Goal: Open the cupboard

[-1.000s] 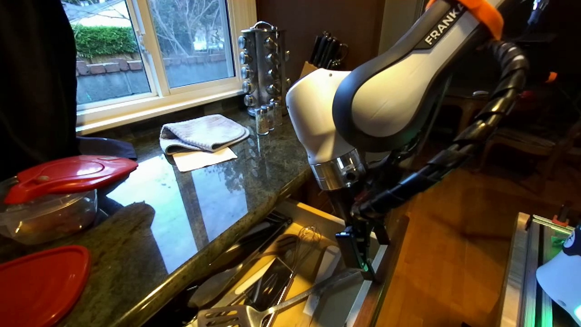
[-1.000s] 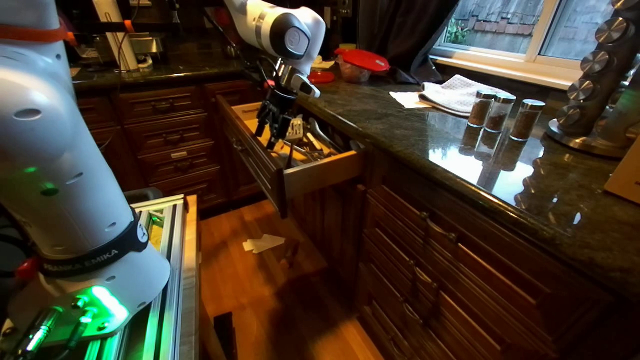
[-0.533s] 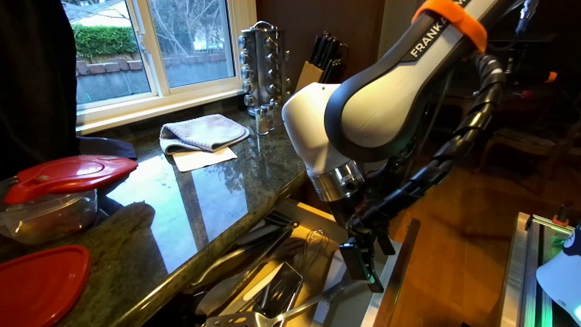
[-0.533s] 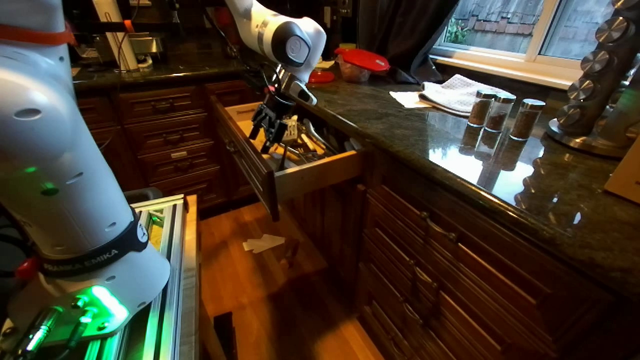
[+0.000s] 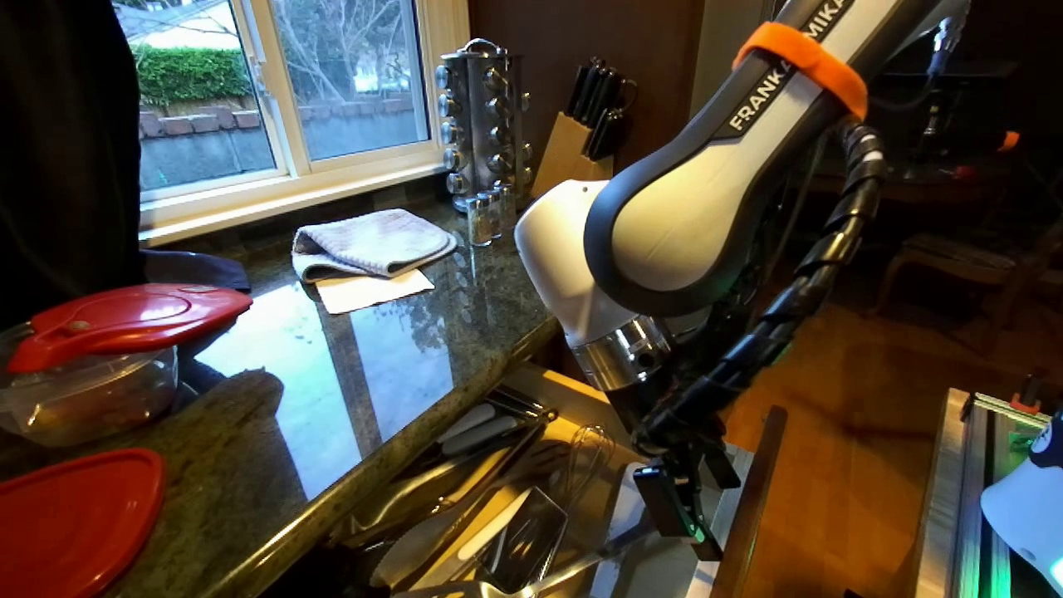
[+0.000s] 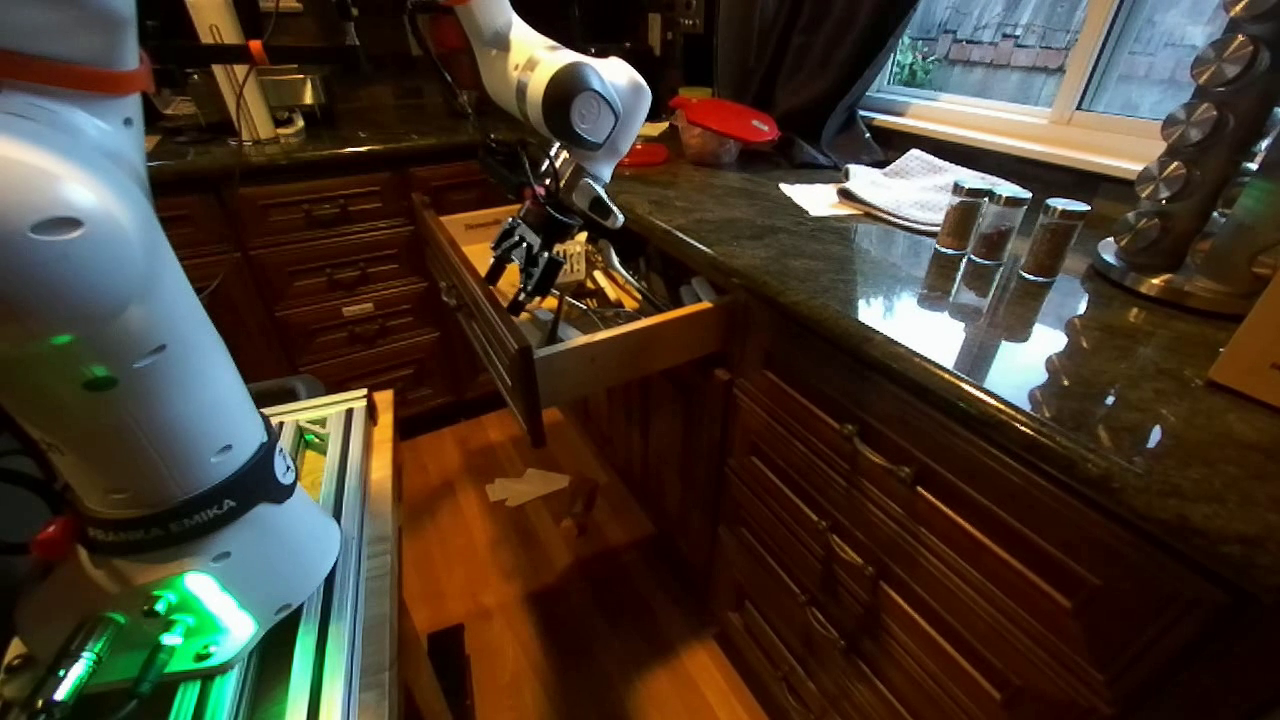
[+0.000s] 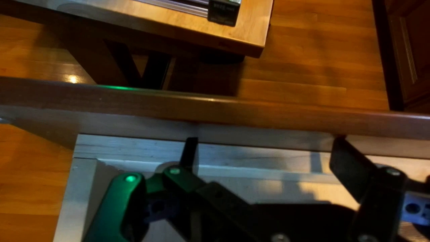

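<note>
the drawer (image 6: 632, 345) is pale wood with a dark brown front (image 7: 215, 109); the gripper (image 7: 265, 143) black; the arm (image 5: 689, 224) white and black, its band (image 5: 801, 62) orange; 2 lids (image 5: 75, 523) red; the towel (image 6: 925, 190) whitish with a fine grid; the worktop (image 5: 490, 332) mottled dark green.

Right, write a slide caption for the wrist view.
Open pincer just inside the brown front panel of a pulled-out kitchen drawer, wooden floor beyond.

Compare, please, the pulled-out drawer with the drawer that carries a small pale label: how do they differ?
The pulled-out drawer stands open, while the labelled drawer is shut. The pulled-out drawer shows utensils inside; the labelled drawer hides its inside. The gripper is at the pulled-out drawer, away from the labelled drawer. From the front, both are dark brown wood.
</note>
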